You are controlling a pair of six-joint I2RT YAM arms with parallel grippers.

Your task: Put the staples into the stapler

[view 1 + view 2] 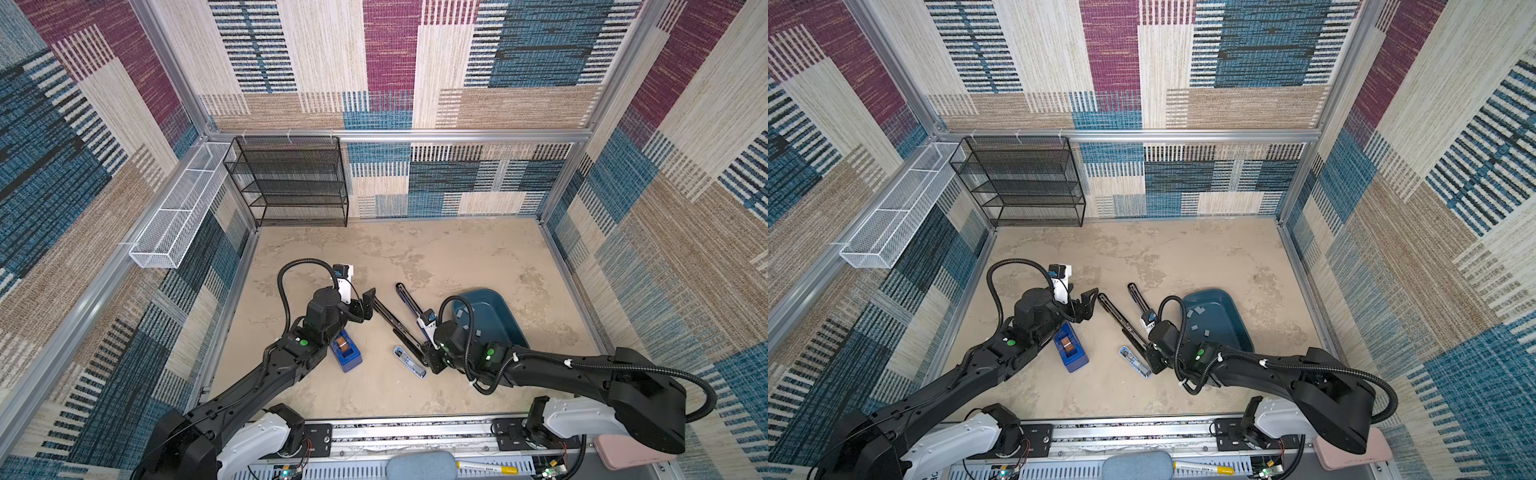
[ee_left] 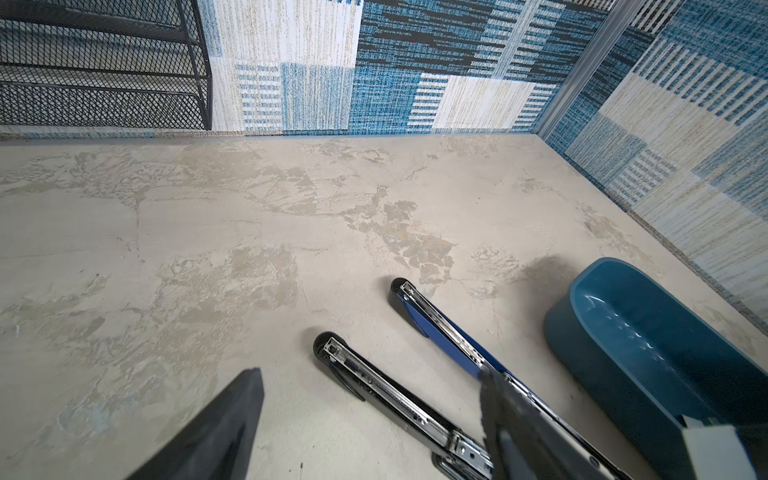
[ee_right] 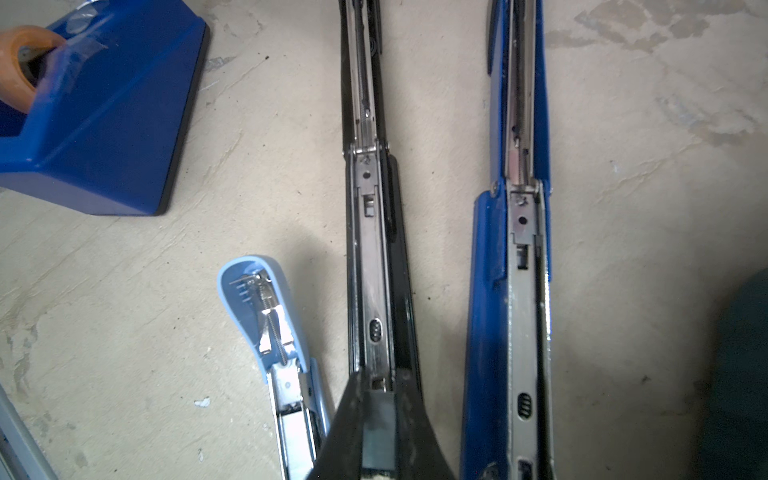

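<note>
Mottled beige tabletop [image 1: 457,249] inside patchwork-carpet walls carries a black stapler [image 1: 391,323], a blue stapler [image 1: 409,301] and a small light-blue stapler [image 1: 409,362], all swung open. The staples [image 1: 1199,310] lie loose in the teal tub [image 1: 505,316] beside the right arm. The left gripper [image 1: 365,304] hangs wide and empty by the black stapler's far end, while the right gripper [image 3: 376,428] is pinched closed over its near end; whether it grips anything cannot be told.
</note>
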